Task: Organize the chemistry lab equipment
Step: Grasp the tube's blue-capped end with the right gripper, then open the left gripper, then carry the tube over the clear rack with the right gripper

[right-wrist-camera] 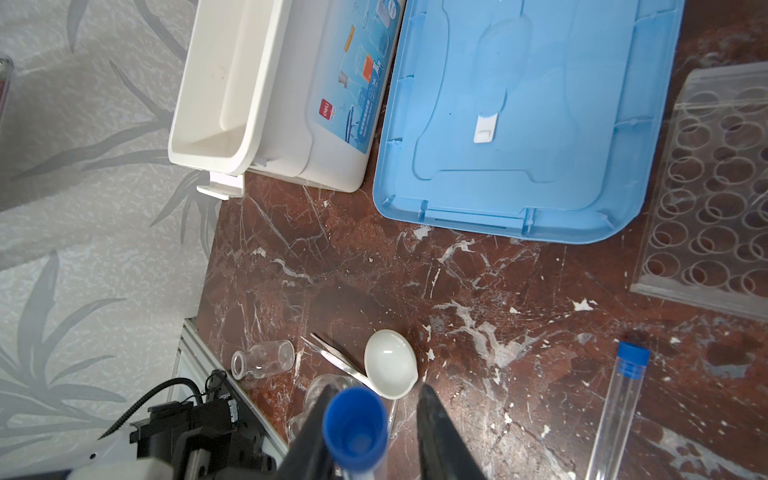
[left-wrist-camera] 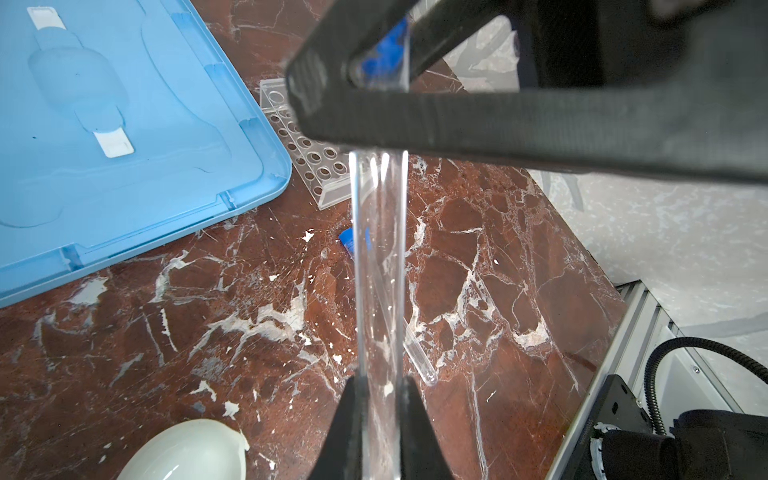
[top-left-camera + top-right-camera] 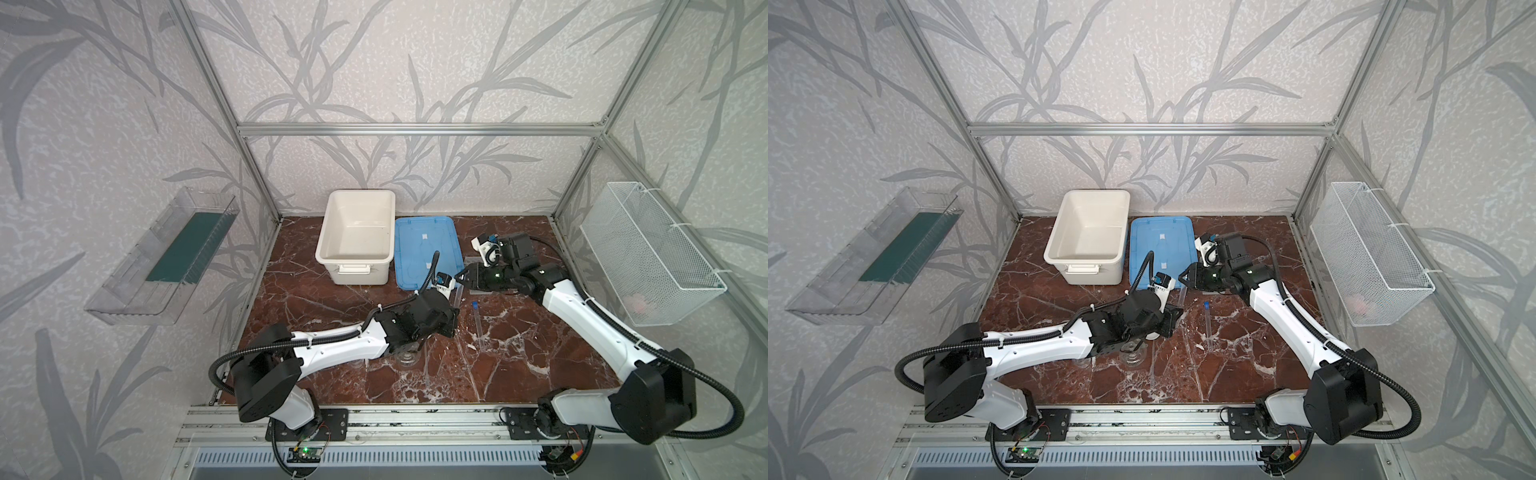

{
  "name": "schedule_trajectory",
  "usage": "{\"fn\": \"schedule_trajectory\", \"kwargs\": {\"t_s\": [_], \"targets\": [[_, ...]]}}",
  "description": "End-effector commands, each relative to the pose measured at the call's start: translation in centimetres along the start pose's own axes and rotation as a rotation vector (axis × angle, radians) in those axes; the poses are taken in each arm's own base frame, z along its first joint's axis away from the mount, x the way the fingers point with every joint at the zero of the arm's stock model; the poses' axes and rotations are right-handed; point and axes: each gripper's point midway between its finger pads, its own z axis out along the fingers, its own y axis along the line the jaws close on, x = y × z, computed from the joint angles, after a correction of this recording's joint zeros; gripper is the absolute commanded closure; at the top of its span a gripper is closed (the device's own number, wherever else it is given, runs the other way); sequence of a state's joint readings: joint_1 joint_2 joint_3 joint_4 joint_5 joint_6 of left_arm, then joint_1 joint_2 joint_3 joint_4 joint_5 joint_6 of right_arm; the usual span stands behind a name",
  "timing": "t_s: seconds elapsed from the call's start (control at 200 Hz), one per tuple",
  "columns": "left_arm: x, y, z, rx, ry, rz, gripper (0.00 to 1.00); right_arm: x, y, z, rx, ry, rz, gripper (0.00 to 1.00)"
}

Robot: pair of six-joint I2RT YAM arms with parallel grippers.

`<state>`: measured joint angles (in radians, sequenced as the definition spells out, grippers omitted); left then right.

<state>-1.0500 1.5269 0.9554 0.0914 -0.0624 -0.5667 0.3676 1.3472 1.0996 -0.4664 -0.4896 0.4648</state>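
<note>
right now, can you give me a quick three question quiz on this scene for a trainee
1. True or false: the blue lid sits on the white tub.
2. The left gripper holds: A spoon, B test tube, C sponge?
3. Which tool lies against the white dish?
Key: 1 false, it lies beside the tub; 2 B; 3 the tweezers.

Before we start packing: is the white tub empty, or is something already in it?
Empty. In both top views the tub shows only bare white walls and floor; its blue lid lies flat beside it.
</note>
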Motion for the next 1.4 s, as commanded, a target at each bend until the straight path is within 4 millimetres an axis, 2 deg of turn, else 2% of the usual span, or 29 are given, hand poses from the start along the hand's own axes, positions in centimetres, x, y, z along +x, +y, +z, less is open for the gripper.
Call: {"fn": "schedule_trajectory", "kwargs": {"t_s": [0.0, 0.34, 0.44, 0.49, 0.58, 0.62, 0.84, 0.945, 0.995, 1.175, 1.395], "targets": [[-0.8, -0.3, -0.2, 0.012, -0.03, -0.009, 0.89, -0.6, 0.8, -0.6, -0.018, -0.031, -0.02, 0.73], [-1.2, -0.5, 0.0, 0.013, -0.037, -0.021, 0.88, -0.2, 0.8, -0.9, -0.021, -0.031, -0.021, 0.84], [-1.5, -0.5, -0.1, 0.008, -0.047, -0.028, 0.78, -0.2, 0.9, -0.8, -0.024, -0.034, -0.023, 0.84], [-1.7, -0.5, -0.2, 0.011, -0.054, -0.027, 0.63, -0.4, 0.8, -0.9, -0.017, -0.037, -0.028, 0.85], [-2.3, -0.6, -0.6, 0.017, -0.068, -0.043, 0.14, -0.7, 0.5, -1.0, 0.003, -0.054, -0.041, 0.85], [-2.9, -0.7, -0.8, 0.02, -0.078, -0.067, 0.01, -0.9, 0.3, -1.2, 0.02, -0.066, -0.053, 0.85], [-6.1, -0.2, -1.7, 0.039, -0.107, -0.348, 0.01, -3.8, -1.2, -3.5, 0.179, -0.236, -0.164, 0.85], [-6.9, 1.5, -2.2, -0.06, -0.101, -0.442, 0.01, -5.5, -2.2, -5.0, 0.267, -0.332, -0.216, 0.85], [-7.6, 1.6, -2.2, -0.064, -0.105, -0.465, 0.01, -6.4, -2.8, -5.5, 0.31, -0.376, -0.24, 0.85], [-8.9, 0.5, -0.3, 0.0, -0.106, -0.524, 0.01, -9.3, -5.8, -6.9, 0.459, -0.531, -0.3, 0.85], [-8.9, 0.8, 1.9, -0.033, -0.085, -0.506, 0.01, -11.9, -8.0, -8.0, 0.55, -0.701, -0.346, 0.85]]}}
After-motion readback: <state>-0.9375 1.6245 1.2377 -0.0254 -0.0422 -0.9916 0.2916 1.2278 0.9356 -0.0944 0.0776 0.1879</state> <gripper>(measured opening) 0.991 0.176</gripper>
